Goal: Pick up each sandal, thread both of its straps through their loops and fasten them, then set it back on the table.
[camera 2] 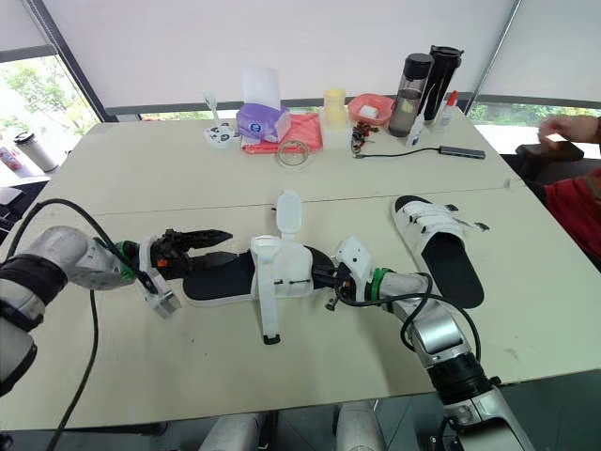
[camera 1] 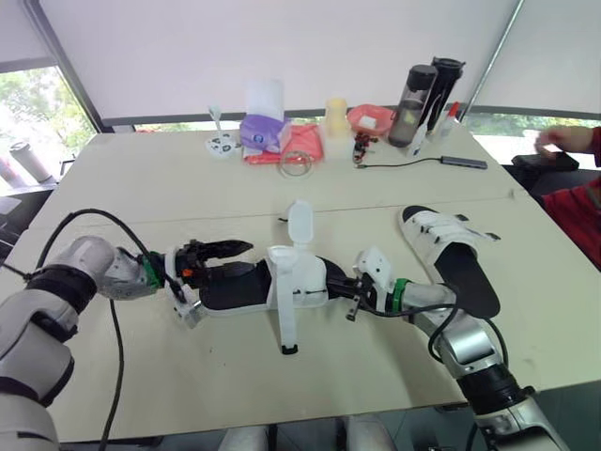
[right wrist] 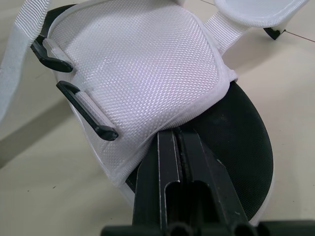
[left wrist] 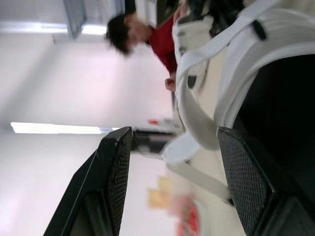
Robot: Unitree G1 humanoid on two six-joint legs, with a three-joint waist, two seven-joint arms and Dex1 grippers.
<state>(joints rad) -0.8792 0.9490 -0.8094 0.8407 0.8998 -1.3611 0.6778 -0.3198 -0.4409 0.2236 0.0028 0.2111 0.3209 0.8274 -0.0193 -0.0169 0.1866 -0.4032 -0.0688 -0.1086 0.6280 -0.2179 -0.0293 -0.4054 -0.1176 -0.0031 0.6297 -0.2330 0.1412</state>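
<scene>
Right gripper [right wrist: 178,133] is pinched tight on the toe end of the unfastened sandal [camera 1: 296,277], where the white upper meets the black sole, probably to steady it for threading. At that sandal's heel end the left gripper [camera 1: 223,261] stands spread, fingers above the sole and closed on nothing. The far strap [camera 1: 299,225] sticks up behind the sandal and the near strap [camera 1: 286,329] trails off its front, both out of their loops [right wrist: 88,114]. The sandal appears to lie on the table [camera 1: 188,376]. To its right rests the second sandal [camera 1: 451,258], seemingly already strapped.
</scene>
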